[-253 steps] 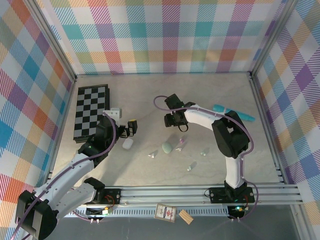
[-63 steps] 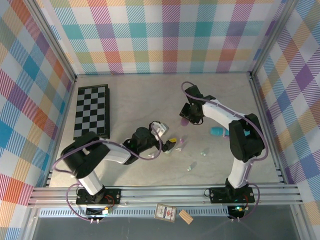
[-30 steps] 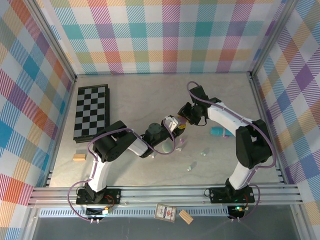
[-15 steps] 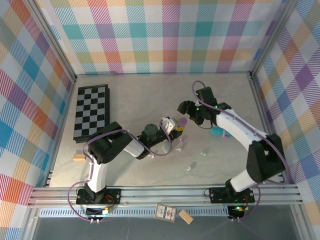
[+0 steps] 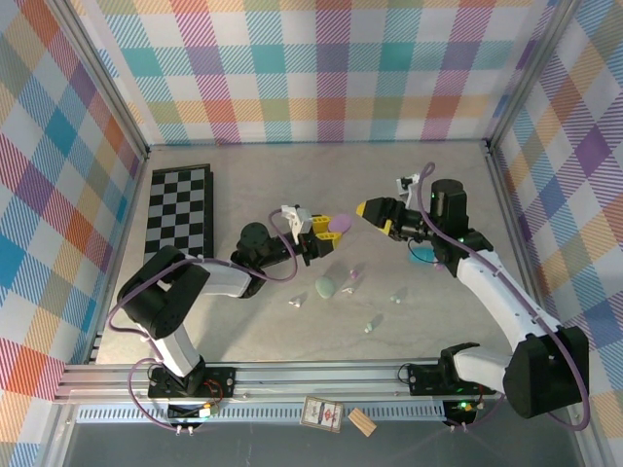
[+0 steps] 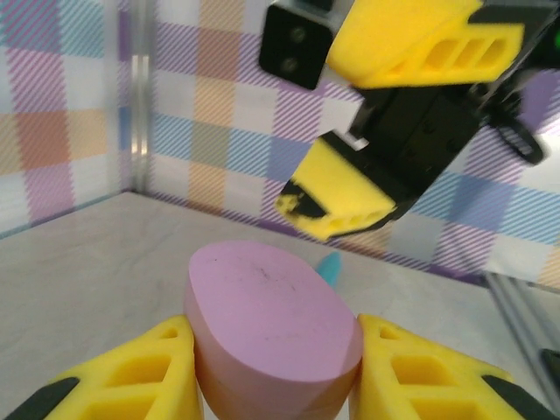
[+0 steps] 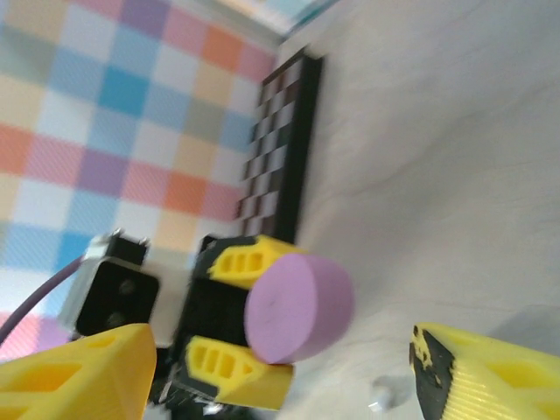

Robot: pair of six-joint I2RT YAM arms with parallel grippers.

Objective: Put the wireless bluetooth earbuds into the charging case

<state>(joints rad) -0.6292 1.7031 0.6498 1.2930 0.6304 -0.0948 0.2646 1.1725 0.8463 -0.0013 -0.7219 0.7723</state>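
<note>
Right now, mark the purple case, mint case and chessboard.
purple case (image 6: 262, 306): left wrist view, top face.
mint case (image 5: 324, 286): top external view, its centre.
chessboard (image 5: 178, 216): top external view, middle squares.

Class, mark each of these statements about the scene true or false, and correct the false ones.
1. The left gripper is shut on the pink case. True.
2. The right gripper grips that case too. False: its jaws are open, facing the case without touching it.
3. A mint case lies on the table. True.
4. The chessboard lies at the table's right side. False: it lies at the left side.
</note>
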